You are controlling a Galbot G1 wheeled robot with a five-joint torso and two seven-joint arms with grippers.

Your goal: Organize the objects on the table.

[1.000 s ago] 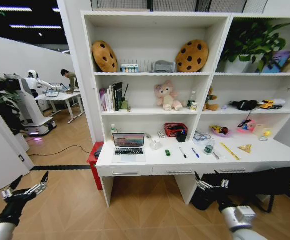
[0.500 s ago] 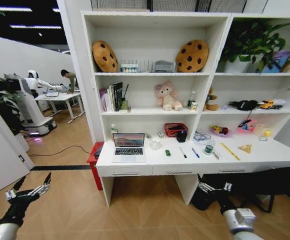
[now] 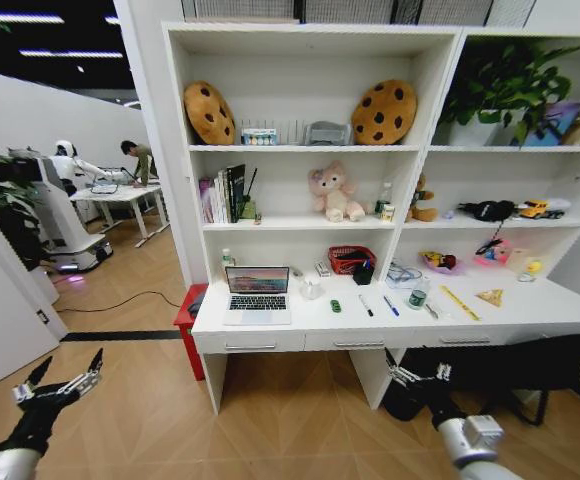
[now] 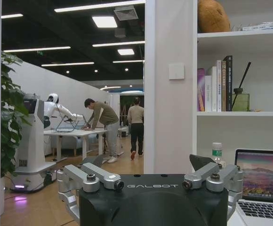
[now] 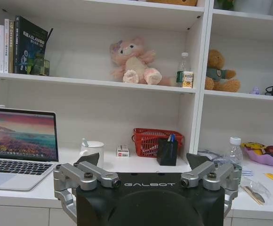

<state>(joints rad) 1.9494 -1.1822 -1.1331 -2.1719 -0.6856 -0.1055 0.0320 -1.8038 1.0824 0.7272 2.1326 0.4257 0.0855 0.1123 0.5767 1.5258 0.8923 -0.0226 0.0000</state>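
Note:
On the long white table point(image 3: 490, 318) lie the objects: an open silver laptop point(image 3: 258, 293) at the left, then a tiny green toy point(image 3: 336, 306), a black marker point(image 3: 366, 305) and a blue pen point(image 3: 391, 305) near the middle. Both arms are held above table height in front of the desk, well short of it. My left gripper point(image 3: 58, 384) is open over the floor at the left. My right gripper point(image 3: 415, 377) is open in front of the desk, higher than the table top. The left gripper point(image 4: 146, 162) sees the laptop point(image 4: 263, 183) from the side; the right gripper point(image 5: 144, 160) faces the red basket across the desk.
A red basket point(image 5: 155, 141), black pen holder point(image 5: 167, 151), white mug point(image 5: 92, 148) and water bottle point(image 5: 233, 153) stand at the back of the desk. Plush toys and cookie cushions fill the shelves above. A red box point(image 3: 186, 310) sits on the floor at the desk's left end.
The left gripper has sunk slightly toward the floor and the right gripper has shifted a little. Nothing on the desk has moved.

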